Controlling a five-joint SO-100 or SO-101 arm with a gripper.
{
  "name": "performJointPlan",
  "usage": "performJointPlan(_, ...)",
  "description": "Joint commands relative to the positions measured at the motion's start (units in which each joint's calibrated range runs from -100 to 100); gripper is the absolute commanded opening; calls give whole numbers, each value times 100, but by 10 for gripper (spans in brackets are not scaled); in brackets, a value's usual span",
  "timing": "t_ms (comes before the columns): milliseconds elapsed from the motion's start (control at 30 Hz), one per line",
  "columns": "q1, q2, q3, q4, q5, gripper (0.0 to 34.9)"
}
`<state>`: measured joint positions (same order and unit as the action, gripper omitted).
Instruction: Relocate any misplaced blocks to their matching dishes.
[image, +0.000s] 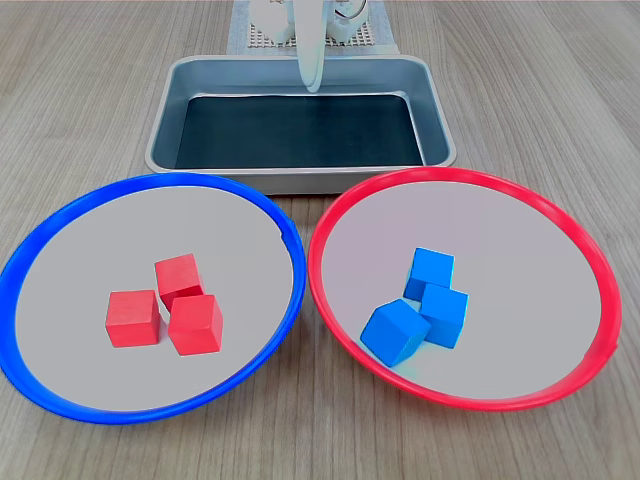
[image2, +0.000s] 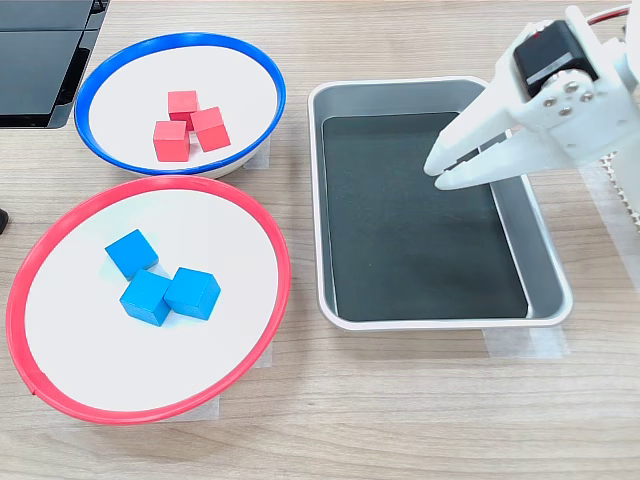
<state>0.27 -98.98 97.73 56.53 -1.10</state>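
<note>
Three red blocks (image: 179, 278) (image2: 190, 125) lie clustered in the blue-rimmed dish (image: 70, 260) (image2: 120, 85). Three blue blocks (image: 430, 272) (image2: 160, 288) sit together in the red-rimmed dish (image: 530, 250) (image2: 220, 240), touching one another. My white gripper (image2: 436, 173) (image: 313, 75) hangs above the far end of the grey metal tray, well away from both dishes. Its fingers are drawn together with nothing between them. In the first exterior view it shows only as a thin white blade.
The empty rectangular grey tray (image: 300, 130) (image2: 420, 260) with a dark floor stands behind the two dishes in the first exterior view. A black device (image2: 40, 50) occupies the second exterior view's upper left corner. The arm's base rests on a white mesh mat (image: 262, 35).
</note>
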Motion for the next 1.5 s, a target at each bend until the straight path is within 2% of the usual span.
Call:
performJointPlan(0,16,0,-55,-19,24,4)
performJointPlan(1367,25,0,-55,-19,24,4)
performJointPlan(1433,-22,137,-110,-19,59,21)
performJointPlan(1467,-50,290,-192,-102,142,14)
